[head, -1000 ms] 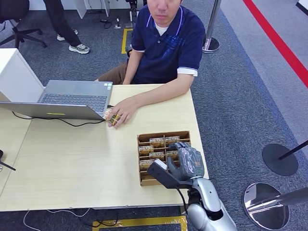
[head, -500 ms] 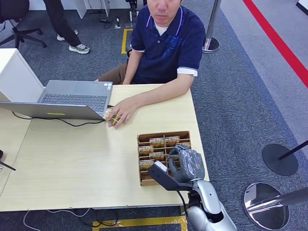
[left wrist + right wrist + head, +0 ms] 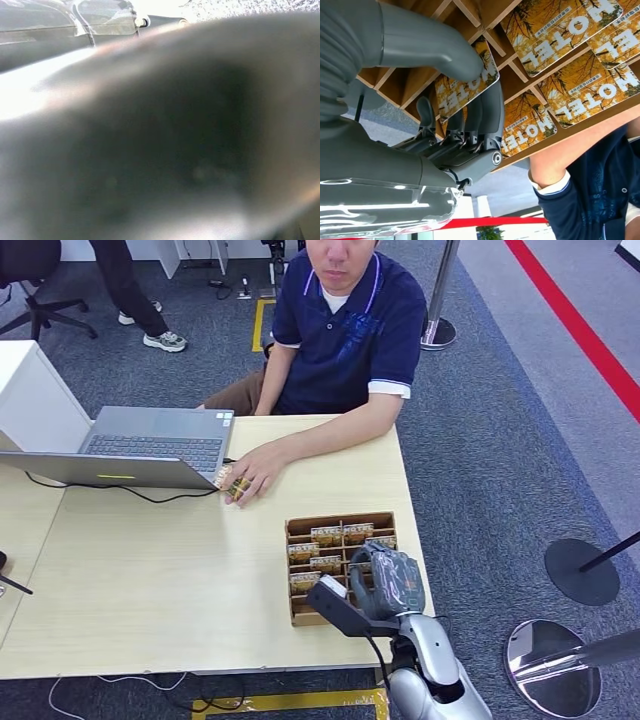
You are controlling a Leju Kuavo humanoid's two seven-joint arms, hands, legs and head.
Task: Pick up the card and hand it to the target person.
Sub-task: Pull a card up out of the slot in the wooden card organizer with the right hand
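Note:
A brown cardboard box (image 3: pixel 341 520) with dividers sits on the table near its right edge and holds several orange hotel cards (image 3: pixel 326 536). My right hand (image 3: pixel 390 580) is over the box's near right corner. In the right wrist view the thumb (image 3: pixel 433 45) presses on one card (image 3: pixel 468 89) and the dark fingers (image 3: pixel 482 115) curl against its other side, so the card is pinched, tilted above the dividers. The target person (image 3: pixel 347 330) sits at the far side of the table in a dark blue polo shirt.
The person's hand (image 3: pixel 253 475) rests on a few cards beside an open grey laptop (image 3: pixel 151 445) at the table's left. A black cable (image 3: pixel 151 496) runs in front of the laptop. Stanchion bases (image 3: pixel 581 570) stand on the carpet to the right.
My right hand has sunk slightly toward the box's near edge since a second ago and has held still for the last half second. The person has not moved.

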